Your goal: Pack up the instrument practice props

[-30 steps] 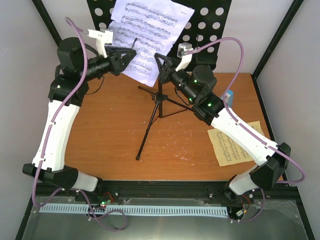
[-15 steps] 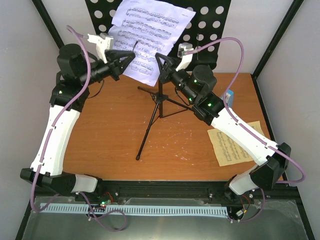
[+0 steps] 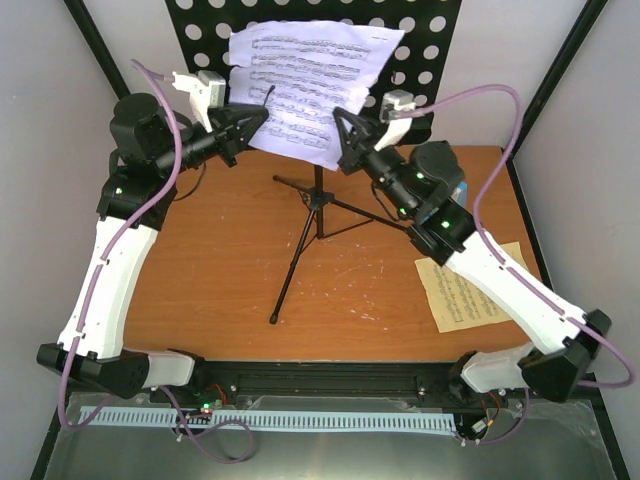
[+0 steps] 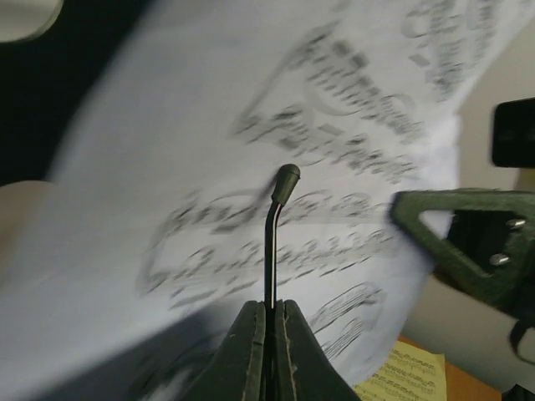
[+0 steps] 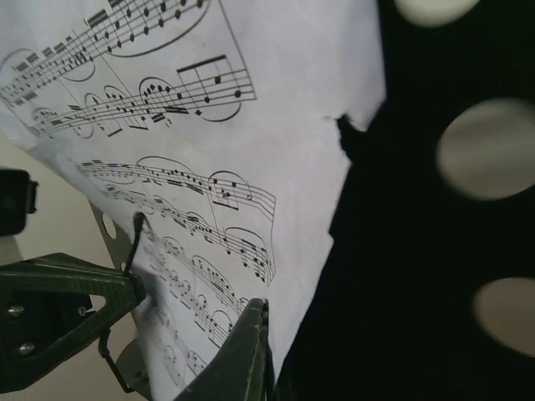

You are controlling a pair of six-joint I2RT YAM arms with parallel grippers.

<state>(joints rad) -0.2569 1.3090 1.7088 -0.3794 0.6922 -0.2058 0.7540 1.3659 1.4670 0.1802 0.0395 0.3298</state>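
The black tripod music stand [image 3: 300, 240] rises mid-table, its round-holed desk [image 3: 196, 32] at the back. A white sheet-music page [image 3: 315, 85] lies against the desk. My left gripper [image 3: 258, 114] is shut on the stand's thin wire page-holder arm [image 4: 269, 251], which ends in a rubber tip in front of the page. My right gripper [image 3: 343, 122] is shut on the white page's right edge. A yellow sheet-music page [image 3: 470, 295] lies flat on the table at the right, partly under the right arm. Only a blue sliver of the metronome [image 3: 462, 188] shows behind that arm.
Black frame posts [image 3: 95, 45] stand at both back corners against pale walls. The tripod's legs [image 3: 285, 285] spread across the middle of the wooden table [image 3: 210, 290]. The two grippers sit close together in front of the lower part of the desk, on either side of the stand's pole.
My left gripper has shut on the wire holder arm. The right arm has swung up and to the right with the white page, which now sits higher and more level on the desk.
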